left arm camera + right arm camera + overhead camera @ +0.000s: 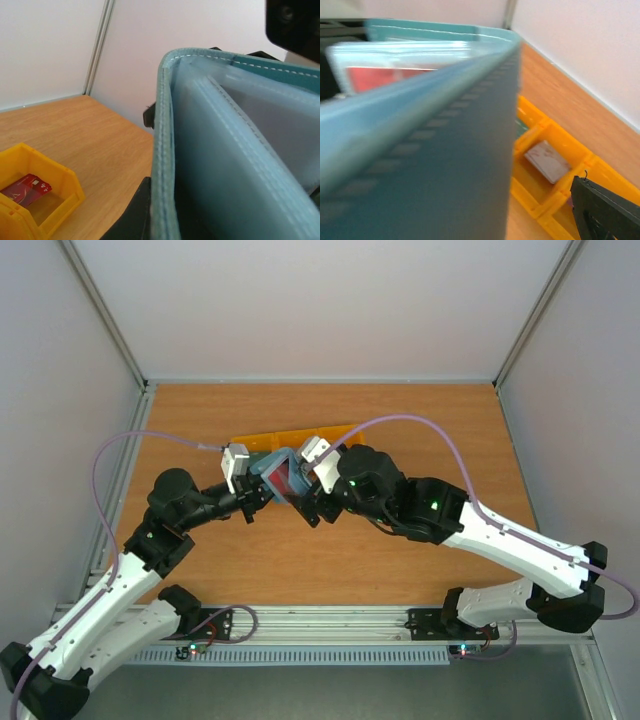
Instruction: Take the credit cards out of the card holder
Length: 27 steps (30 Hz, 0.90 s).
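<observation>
Lifted over the wooden table (430,560), the dusty-blue soft bi-fold card holder (272,472) gapes open, a red card (380,79) behind its clear sleeve. The left gripper (256,488) is clamped on its cover; the right gripper (302,490) is open, not gripping it. The yellow plastic bins (300,436) hold a second red card (25,189) and a whitish card (547,161) — print unreadable.

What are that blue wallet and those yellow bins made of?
The card holder looks like soft matte faux leather or fabric, with white stitching along its edge; its inner sleeves look like cloudy, translucent plastic. The yellow bin seems rigid moulded plastic, glossy, judging by its even colour and thick walls.
</observation>
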Motion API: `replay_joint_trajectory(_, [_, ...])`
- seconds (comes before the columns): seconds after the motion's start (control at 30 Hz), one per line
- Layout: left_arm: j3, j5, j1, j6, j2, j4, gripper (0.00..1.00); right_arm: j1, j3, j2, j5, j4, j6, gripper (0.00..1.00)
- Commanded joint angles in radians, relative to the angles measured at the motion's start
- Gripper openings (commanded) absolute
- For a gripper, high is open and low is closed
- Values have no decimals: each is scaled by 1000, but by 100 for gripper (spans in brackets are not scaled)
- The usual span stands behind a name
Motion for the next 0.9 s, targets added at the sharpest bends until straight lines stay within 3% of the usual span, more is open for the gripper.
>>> replay_joint_trajectory(0.0, [2,-10,-9,-5,-6,52,0,7,43,11,186,18,9,98])
replay_joint_trajectory(0.13, [-4,20,-8,-4,-12,60,0,4,10,-34,195,28,-17,73])
replay_joint_trajectory(0.23, [-15,57,-9,-10,-13,83,0,-8,-5,-67,84,9,-41,68])
replay_joint_trajectory(0.3, [-20,68,-9,-14,-10,95,0,-16,-1,-70,58,-21,-41,59])
replay_joint_trajectory(0.33, [-20,73,-9,-16,-6,100,0,-20,-1,-68,69,-28,-31,46])
replay_joint_trajectory(0.43, [-20,94,-10,-31,4,124,0,-36,-2,-59,54,-29,-12,21])
replay_joint_trajectory(0.57, [-17,117,-15,-28,-5,109,0,-84,1,-83,1,-39,14,2])
replay_joint_trajectory(0.6, [-21,111,-15,-20,-10,94,4,-112,2,-97,-42,-44,28,1])
replay_joint_trajectory(0.63, [-26,98,-15,-15,-15,79,16,-142,5,-108,-84,-55,47,1])
replay_joint_trajectory(0.7, [-50,65,-14,18,-19,48,51,-199,28,-124,-143,-93,92,1])
replay_joint_trajectory(0.73, [-59,59,-15,38,-21,36,60,-214,42,-125,-135,-118,108,1])
replay_joint_trajectory(0.87, [-86,94,-20,125,-12,65,84,-219,93,-90,-23,-191,148,1])
